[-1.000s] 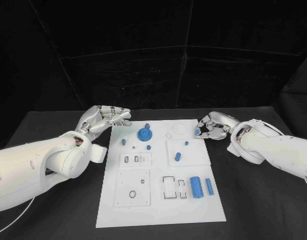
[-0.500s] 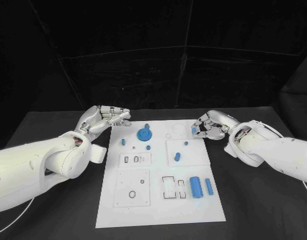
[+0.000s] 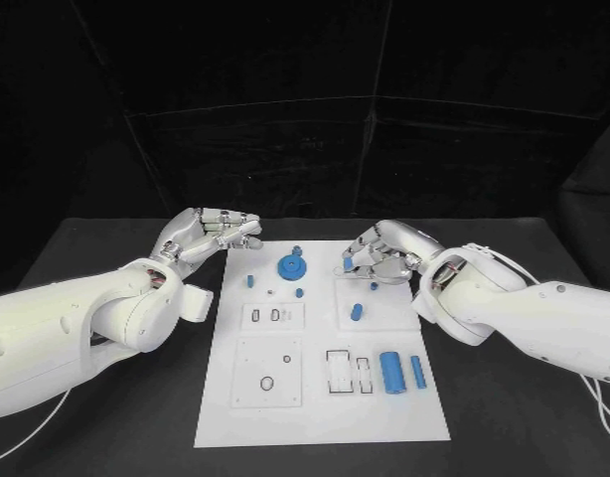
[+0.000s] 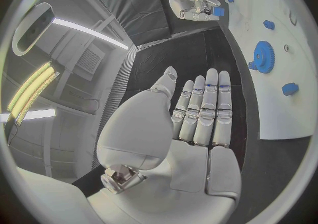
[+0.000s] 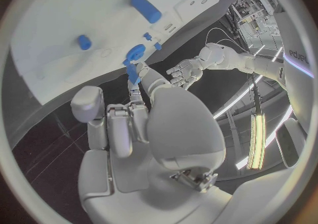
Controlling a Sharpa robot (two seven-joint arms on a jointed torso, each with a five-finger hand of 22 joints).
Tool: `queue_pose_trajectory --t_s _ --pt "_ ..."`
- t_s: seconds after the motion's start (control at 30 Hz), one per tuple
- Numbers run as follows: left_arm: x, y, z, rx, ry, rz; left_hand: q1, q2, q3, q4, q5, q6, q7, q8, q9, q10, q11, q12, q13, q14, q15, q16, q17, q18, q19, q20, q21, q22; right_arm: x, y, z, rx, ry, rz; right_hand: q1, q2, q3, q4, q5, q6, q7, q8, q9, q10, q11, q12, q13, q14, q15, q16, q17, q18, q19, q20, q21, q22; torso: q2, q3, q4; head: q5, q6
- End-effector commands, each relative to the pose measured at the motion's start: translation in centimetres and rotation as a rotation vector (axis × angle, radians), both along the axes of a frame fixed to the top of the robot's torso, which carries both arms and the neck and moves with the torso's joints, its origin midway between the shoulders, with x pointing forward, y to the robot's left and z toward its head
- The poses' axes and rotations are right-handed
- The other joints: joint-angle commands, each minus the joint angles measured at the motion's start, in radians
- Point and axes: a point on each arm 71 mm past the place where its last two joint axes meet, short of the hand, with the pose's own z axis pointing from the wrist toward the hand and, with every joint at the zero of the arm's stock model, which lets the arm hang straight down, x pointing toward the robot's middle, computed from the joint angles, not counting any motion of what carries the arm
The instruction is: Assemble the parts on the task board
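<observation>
The white task board (image 3: 320, 417) lies in the middle of the black table. My right hand (image 3: 380, 256) hovers over its far part and pinches a small blue part (image 3: 351, 263) between its fingertips. The right wrist view shows that part (image 5: 132, 72) at the tips of the right hand (image 5: 132, 123). A blue gear (image 3: 292, 266) stands on the board just left of it. My left hand (image 3: 217, 234) is off the board's far left corner, fingers apart and holding nothing. In the left wrist view the fingers (image 4: 209, 107) lie straight.
Small blue pieces (image 3: 249, 280) (image 3: 298, 292) lie near the gear, and an oblong one (image 3: 354, 313) sits at the middle right. A blue cylinder (image 3: 391, 371) and a blue bar (image 3: 418, 372) lie at the board's near right. Black table (image 3: 104, 248) surrounds the board.
My right hand has moved left from the board's far right edge to over its far part, carrying the small blue part. The left hand has stayed in place.
</observation>
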Motion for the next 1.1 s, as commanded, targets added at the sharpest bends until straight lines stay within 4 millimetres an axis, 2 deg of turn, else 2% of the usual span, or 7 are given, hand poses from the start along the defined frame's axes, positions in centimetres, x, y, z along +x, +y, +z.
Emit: queue_pose_trajectory --t_s 0.03,0.17,0.3,0.43,0.47,0.83,1.1 --pt "0.1 -0.1 0.1 -0.004 -0.004 -0.004 -0.006 0.003 -0.003 -0.006 0.003 0.003 0.003 -0.003 -0.001 0.003 0.005 -0.005 -0.001 0.008 0.0 -0.005 0.001 0.006 0.004 0.0 -0.003 -0.001 -0.2 2.3 0.2 -0.033 -0.004 -0.029 -0.018 -0.005 0.04 0.029 -0.014 0.007 -0.008 -0.002 0.004 0.011 -0.001 -0.005 0.122 0.09 -0.003 0.004 0.187 -0.018 -0.001 -0.003 0.002 0.001 -0.009 -0.0083 0.0047 0.011 -0.005" --pt "0.1 -0.2 0.1 -0.005 -0.003 -0.003 -0.006 0.003 -0.003 -0.006 0.003 0.003 0.003 -0.003 -0.001 0.003 0.005 -0.005 -0.001 0.008 0.0 -0.005 0.001 0.006 0.004 0.0 -0.003 -0.001 -0.5 5.1 0.1 -0.051 -0.014 0.021 -0.025 -0.011 0.045 0.029 -0.02 0.004 -0.007 -0.005 0.003 0.008 0.0 -0.011 0.118 0.09 -0.002 0.004 0.185 -0.017 -0.003 -0.002 -0.002 -0.006 -0.011 -0.0101 0.0096 0.005 -0.009" --pt "0.2 -0.6 0.1 -0.013 0.003 -0.007 -0.006 0.003 -0.003 -0.006 0.003 0.003 0.003 -0.003 -0.001 0.003 0.005 -0.006 -0.001 0.008 0.0 -0.005 0.001 0.006 0.005 0.0 -0.003 -0.001 -0.8 7.8 -0.1 -0.077 -0.017 0.071 -0.028 -0.014 0.049 0.028 -0.024 0.001 -0.006 -0.007 0.002 0.007 0.0 -0.012 0.117 0.09 -0.001 0.004 0.186 -0.017 -0.004 -0.002 -0.003 -0.008 -0.016 -0.0145 0.0167 0.012 -0.016" --pt "0.2 -0.8 0.1 -0.016 0.004 -0.009 -0.006 0.003 -0.003 -0.006 0.003 0.003 0.003 -0.003 -0.001 0.002 0.005 -0.006 -0.001 0.008 0.0 -0.005 0.001 0.006 0.005 0.0 -0.004 -0.001 -1.0 9.6 -0.7 -0.107 -0.003 0.097 -0.033 -0.016 0.052 0.028 -0.028 0.0 -0.004 -0.009 0.002 0.008 0.002 -0.01 0.119 0.09 -0.001 0.004 0.186 -0.016 -0.004 -0.001 -0.004 -0.009 -0.018 -0.0169 0.0171 0.02 -0.018" --pt "0.2 -0.8 0.1 -0.016 0.004 -0.009 -0.006 0.003 -0.003 -0.007 0.003 0.003 0.003 -0.004 -0.001 0.002 0.005 -0.006 -0.001 0.008 0.0 -0.005 0.001 0.006 0.005 0.0 -0.004 -0.001 -1.1 10.0 -0.9 -0.113 0.0 0.101 -0.033 -0.016 0.052 0.029 -0.028 0.0 -0.004 -0.009 0.002 0.008 0.002 -0.01 0.119 0.09 -0.001 0.004 0.187 -0.017 -0.004 -0.001 -0.004 -0.009 -0.019 -0.0173 0.0176 0.026 -0.021" --pt "0.3 -0.6 0.1 -0.014 -0.001 0.002 -0.006 0.003 -0.003 -0.007 0.003 0.003 0.003 -0.004 -0.001 0.002 0.005 -0.007 -0.002 0.008 0.0 -0.006 0.001 0.006 0.005 0.0 -0.004 -0.002 -2.1 12.6 -3.4 -0.152 0.024 0.135 -0.035 -0.017 0.054 0.027 -0.028 -0.002 -0.004 -0.01 0.001 0.008 0.002 -0.01 0.119 0.09 0.0 0.004 0.186 -0.016 -0.004 -0.001 -0.004 -0.009 -0.017 -0.0143 0.0177 0.048 -0.027" --pt "0.4 -0.6 0.1 -0.013 -0.001 0.005 -0.006 0.003 -0.003 -0.008 0.003 0.003 0.003 -0.004 -0.001 0.001 0.005 -0.007 -0.002 0.008 0.0 -0.006 0.001 0.006 0.005 0.0 -0.004 -0.002 -2.3 12.7 -4.2 -0.171 0.027 0.138 -0.035 -0.019 0.06 0.024 -0.022 -0.002 -0.003 -0.011 0.001 0.008 0.002 -0.011 0.119 0.09 0.0 0.004 0.186 -0.016 -0.004 -0.001 -0.004 -0.009 -0.017 -0.0135 0.0156 0.052 -0.034"
